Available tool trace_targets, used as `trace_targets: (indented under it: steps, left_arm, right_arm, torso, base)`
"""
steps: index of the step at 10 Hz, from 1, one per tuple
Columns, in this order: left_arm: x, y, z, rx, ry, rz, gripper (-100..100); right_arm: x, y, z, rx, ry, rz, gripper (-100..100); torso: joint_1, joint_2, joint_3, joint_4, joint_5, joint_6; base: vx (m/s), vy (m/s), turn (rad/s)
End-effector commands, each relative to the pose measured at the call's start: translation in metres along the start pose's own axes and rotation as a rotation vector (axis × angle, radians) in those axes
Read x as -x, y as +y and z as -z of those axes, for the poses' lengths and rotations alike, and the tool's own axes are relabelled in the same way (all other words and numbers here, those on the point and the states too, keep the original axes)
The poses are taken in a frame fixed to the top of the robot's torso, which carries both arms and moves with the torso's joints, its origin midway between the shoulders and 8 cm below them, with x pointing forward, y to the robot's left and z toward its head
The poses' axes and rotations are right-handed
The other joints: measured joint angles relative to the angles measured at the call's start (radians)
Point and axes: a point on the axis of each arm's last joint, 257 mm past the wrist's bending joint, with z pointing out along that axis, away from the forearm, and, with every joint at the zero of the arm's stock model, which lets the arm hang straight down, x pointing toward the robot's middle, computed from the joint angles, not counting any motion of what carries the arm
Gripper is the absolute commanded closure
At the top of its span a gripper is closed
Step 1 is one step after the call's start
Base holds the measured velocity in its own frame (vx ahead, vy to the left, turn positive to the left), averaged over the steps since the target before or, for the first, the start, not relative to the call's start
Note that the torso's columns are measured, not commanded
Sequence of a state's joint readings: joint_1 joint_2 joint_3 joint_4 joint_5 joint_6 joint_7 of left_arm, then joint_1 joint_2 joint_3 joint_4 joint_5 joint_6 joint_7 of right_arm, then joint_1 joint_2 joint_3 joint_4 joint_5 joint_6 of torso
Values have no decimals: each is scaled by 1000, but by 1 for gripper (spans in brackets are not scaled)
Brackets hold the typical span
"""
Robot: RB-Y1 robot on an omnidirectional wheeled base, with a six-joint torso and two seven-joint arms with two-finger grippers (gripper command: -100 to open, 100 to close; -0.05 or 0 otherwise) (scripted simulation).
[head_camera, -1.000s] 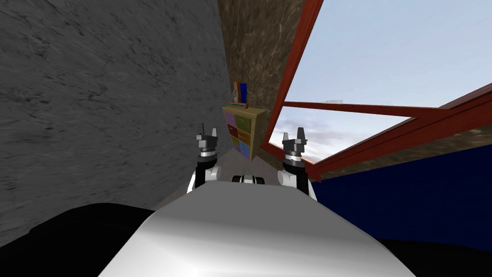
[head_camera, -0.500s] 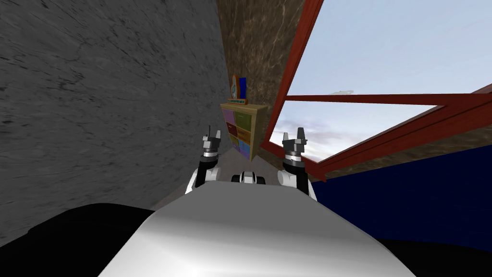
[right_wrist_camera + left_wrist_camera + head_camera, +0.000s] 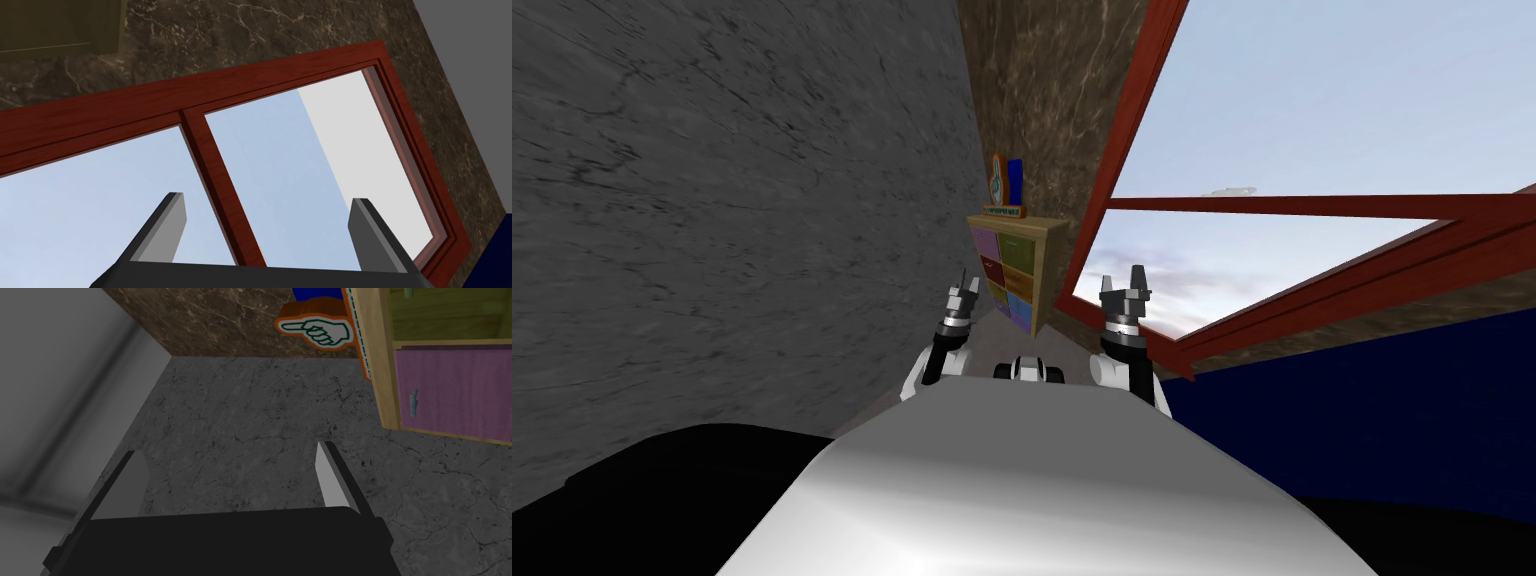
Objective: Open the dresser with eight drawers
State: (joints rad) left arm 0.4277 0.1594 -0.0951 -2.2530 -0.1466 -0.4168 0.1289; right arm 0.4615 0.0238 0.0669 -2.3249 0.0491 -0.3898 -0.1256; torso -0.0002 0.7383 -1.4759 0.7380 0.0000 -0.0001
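Our left gripper (image 3: 226, 453) and right gripper (image 3: 267, 197) gape empty before the dresser (image 3: 1017, 268), whose purple drawer (image 3: 452, 390) the left wrist view shows closed.

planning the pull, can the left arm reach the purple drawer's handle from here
Probably not yet. The left pincer is open but short of the dresser; the purple drawer's handle lies beyond and beside its fingers. Nothing seems in the way.

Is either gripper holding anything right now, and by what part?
Nothing: the left gripper and right gripper are open and empty; the dresser stands ahead, untouched.
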Motion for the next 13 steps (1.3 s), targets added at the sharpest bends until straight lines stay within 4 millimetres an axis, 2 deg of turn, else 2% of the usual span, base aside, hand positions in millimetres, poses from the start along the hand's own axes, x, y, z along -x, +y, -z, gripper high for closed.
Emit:
trace_targets:
  steps: [1, 7, 13]
  left_arm:
    - [-8, 25, 6, 41, 33, -17, -100]
    - [-28, 80, 19, 140, 68, -32, -100]
    - [-50, 125, 32, 221, 93, -33, -100]
  right_arm:
    - [0, 0, 0, 0, 0, 0, 0]
    - [0, 0, 0, 0, 0, 0, 0]
    - [0, 0, 0, 0, 0, 0, 0]
  torso:
    - [-1, 1, 1, 0, 0, 0]
    - [0, 0, 0, 0, 0, 0]
    - [0, 0, 0, 0, 0, 0]
  base:
    - [56, 20, -57]
    - [80, 33, -58]
    - [64, 31, -49]
